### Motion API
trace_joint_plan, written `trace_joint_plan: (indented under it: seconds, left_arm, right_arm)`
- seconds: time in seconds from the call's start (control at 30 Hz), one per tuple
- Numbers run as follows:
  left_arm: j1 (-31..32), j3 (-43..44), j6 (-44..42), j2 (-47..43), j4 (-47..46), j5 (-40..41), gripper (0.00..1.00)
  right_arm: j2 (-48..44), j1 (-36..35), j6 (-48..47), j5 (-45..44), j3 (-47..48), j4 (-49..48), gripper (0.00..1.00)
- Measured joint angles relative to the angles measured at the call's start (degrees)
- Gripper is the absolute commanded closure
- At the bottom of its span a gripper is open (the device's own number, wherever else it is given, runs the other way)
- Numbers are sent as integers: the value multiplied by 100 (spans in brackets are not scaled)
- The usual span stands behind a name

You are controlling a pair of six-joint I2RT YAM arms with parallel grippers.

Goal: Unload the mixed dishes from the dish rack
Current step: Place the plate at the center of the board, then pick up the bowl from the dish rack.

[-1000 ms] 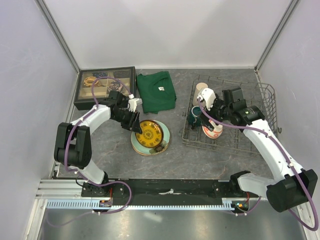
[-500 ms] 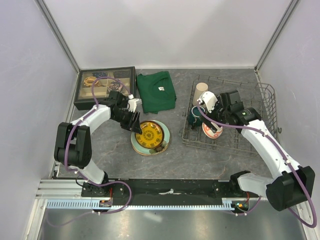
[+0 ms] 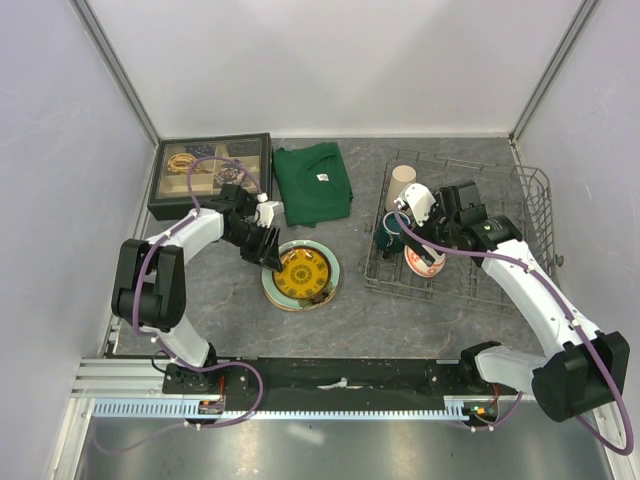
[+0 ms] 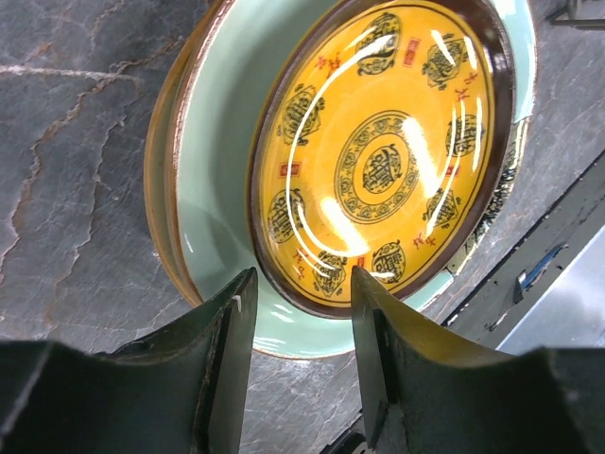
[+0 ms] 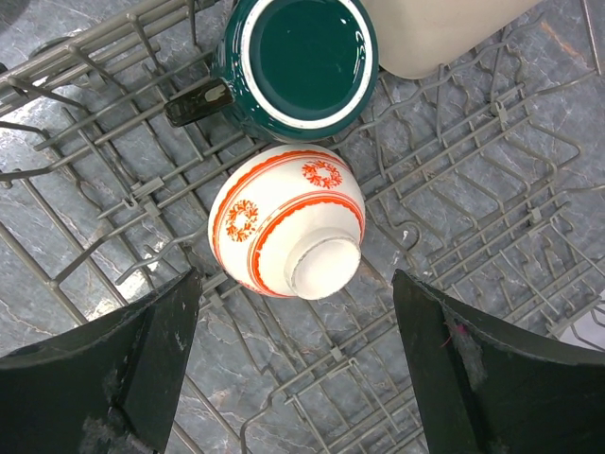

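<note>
A small yellow patterned plate (image 3: 301, 273) lies on a pale green plate (image 4: 213, 227), which rests on a cream plate (image 4: 163, 194), on the table left of the dish rack (image 3: 470, 285). My left gripper (image 4: 302, 281) is open, its jaws on either side of the stack's near rim. In the rack stand a beige tumbler (image 3: 402, 180), a dark green mug (image 5: 302, 61) and a red-and-white bowl (image 5: 284, 222), foot up. My right gripper (image 5: 295, 279) is wide open just above the bowl and empty.
A black compartmented tray (image 3: 210, 175) stands at the back left and a folded green cloth (image 3: 312, 183) next to it. The rack has a raised wire side (image 3: 538, 215) on the right. Enclosure walls stand close on both sides.
My right gripper has shifted slightly above the bowl. My left gripper has come down slightly at the plates.
</note>
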State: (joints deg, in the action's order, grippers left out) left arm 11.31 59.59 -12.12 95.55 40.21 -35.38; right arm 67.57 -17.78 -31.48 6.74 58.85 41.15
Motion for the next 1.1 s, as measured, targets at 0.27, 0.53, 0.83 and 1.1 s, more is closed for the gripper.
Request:
trace_joint_plan:
  seconds: [0.27,0.53,0.83,1.1]
  left_arm:
    - [0,0,0,-37,4,249,48]
    - [2,238,-17,-739,46,378,40]
    - [2,702,-87,-1281,44,177,39]
    - [2,734,-101,-1320,48,177,38]
  right_arm:
    - [0,0,-26,-369,0,0,9]
    - [7,0,-22,-577,-9,-4,6]
    - [234,0,79,-577,-389,-144,2]
    - [240,0,302,-553,-914,-404,2]
